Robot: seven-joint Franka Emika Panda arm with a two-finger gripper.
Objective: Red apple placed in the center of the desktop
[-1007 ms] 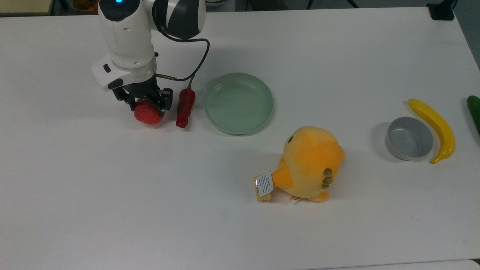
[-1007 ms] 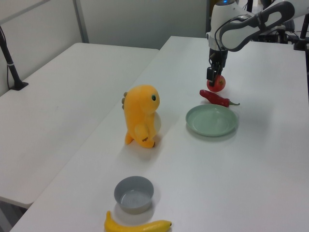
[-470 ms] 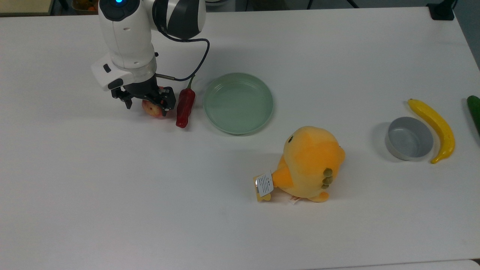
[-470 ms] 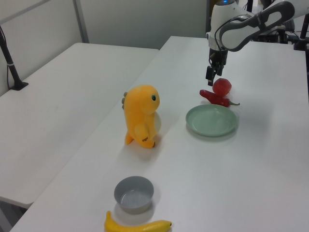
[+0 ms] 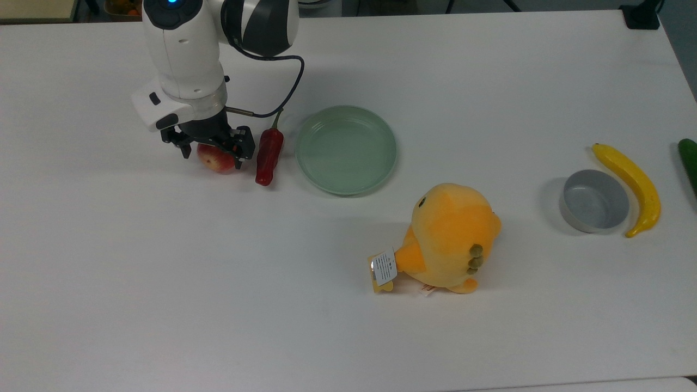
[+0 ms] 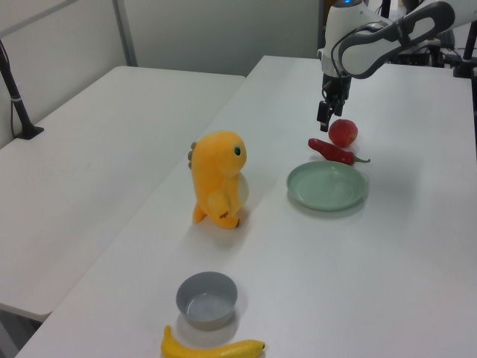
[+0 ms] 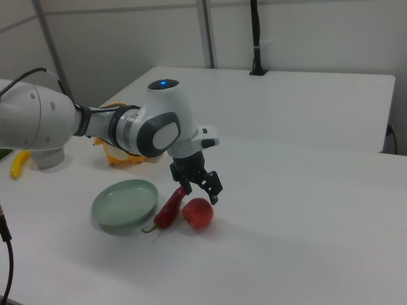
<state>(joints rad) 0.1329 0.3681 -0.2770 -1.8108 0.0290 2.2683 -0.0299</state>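
Top view shows the tool [image 5: 212, 148] hanging just above the red apple [image 5: 216, 160], its fingers spread apart with nothing between them; a second ago those fingers were clamped on the fruit, half a second ago they had let go and the apple was rolling toward the red chili pepper [image 5: 269, 155], and now the apple lies at rest on the counter [image 5: 163, 272], just left of the pepper in the top view; whether the two touch I cannot quite say, though the right view suggests a narrow gap between apple [image 7: 198, 213] and pepper [image 7: 170, 207].

So the grip has been lost or given up, and the apple sits at the top view's far left, well apart from the middle of the counter; the task is not done, since the centre lies to the top view's right, about the bare patch between the pale green plate [image 5: 381, 169] and the yellow plush toy [image 5: 452, 237]. Left view shows the tool [image 6: 326, 113] raised clear of the apple [image 6: 343, 133], which stands beyond the plate [image 6: 356, 194] and beside the pepper [image 6: 334, 153].

My judgement is that the next step is to draw the open tool back from the apple; the apple is round and smooth and may roll again, and the pepper so close by could be nudged or caught; the grey bowl [image 5: 593, 201] and banana [image 5: 631, 185] lie well off to the top view's right and are no hindrance.
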